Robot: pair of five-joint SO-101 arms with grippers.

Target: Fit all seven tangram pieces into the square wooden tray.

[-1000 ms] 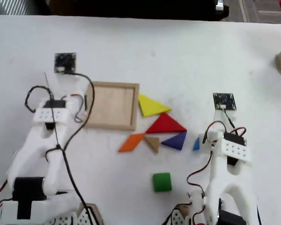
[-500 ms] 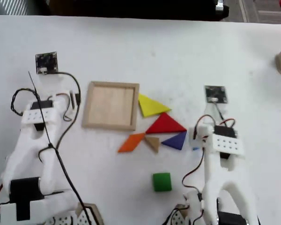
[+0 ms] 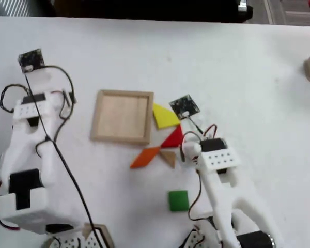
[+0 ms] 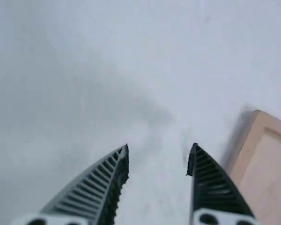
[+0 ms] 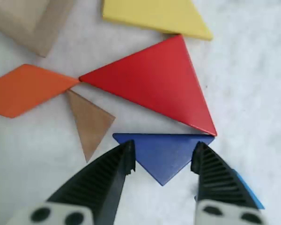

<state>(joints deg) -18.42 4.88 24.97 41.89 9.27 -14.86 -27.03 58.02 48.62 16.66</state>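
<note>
- My right claw (image 5: 164, 147) is parted to a moderate width and holds nothing. The dark blue triangle (image 5: 161, 161) lies flat on the table between its two fingers; I cannot tell whether either finger touches it.
- My left claw (image 4: 159, 150) is likewise parted and holds nothing. It hangs over bare white table (image 3: 237, 67), with one edge of the square wooden tray (image 4: 264, 159) just beside it.
- The red triangle (image 5: 161, 84) lies against the long edge of the dark blue one.
- The yellow triangle (image 5: 154, 14) lies beyond the red one, against the side of the tray.
- The orange parallelogram (image 5: 28, 89) meets the red triangle tip to tip. The small tan triangle (image 5: 89, 122) lies just under that meeting point.
- A light blue piece (image 5: 246, 190) shows partly behind one right finger.
- The green square (image 3: 178, 200) lies apart from the cluster, nearer the arm bases.
- Every piece noted lies on the table outside the tray.
</note>
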